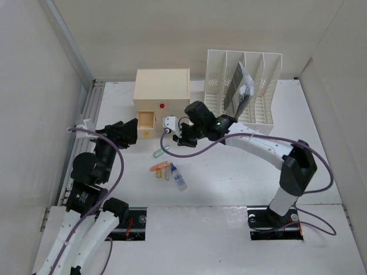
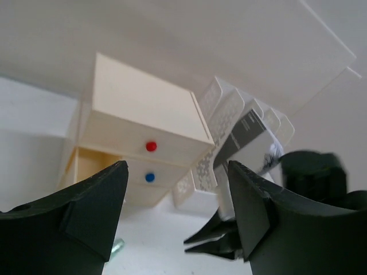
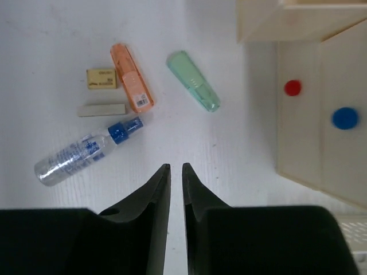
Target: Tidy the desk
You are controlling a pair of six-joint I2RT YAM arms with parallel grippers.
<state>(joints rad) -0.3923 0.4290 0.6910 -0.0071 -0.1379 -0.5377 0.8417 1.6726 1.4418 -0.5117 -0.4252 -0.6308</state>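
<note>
Clutter just ahead of my right claw (image 3: 176,167), and the worktop (image 1: 229,172) spreads white under both my arms. My right claw hangs above it slanting down, its two tips pinched nearly together with only a sliver between them, holding nothing. Beyond the tips, a little toward the drawer-box side, lies the green marker (image 3: 193,89), its long axis slanting across my line of approach. Further out on the other side sit the orange marker (image 3: 132,77), the small eraser (image 3: 101,78), a grey stick (image 3: 102,109) and the clear spray bottle (image 3: 86,152) with its blue cap. They're close together, and none touches my tips. The cream drawer box (image 3: 321,114) stands near the green marker, red knob (image 3: 293,87) and blue knob (image 3: 344,117) showing. My left claw (image 2: 178,166) is spread wide and empty, high over the worktop, aimed at that same box, where one drawer (image 1: 146,119) stands pulled out. My guess: green marker first. Only the right claw is near it, and it looks down at a slant, so I'd open up and turn the wrist to close across its narrow width, not along it
</note>
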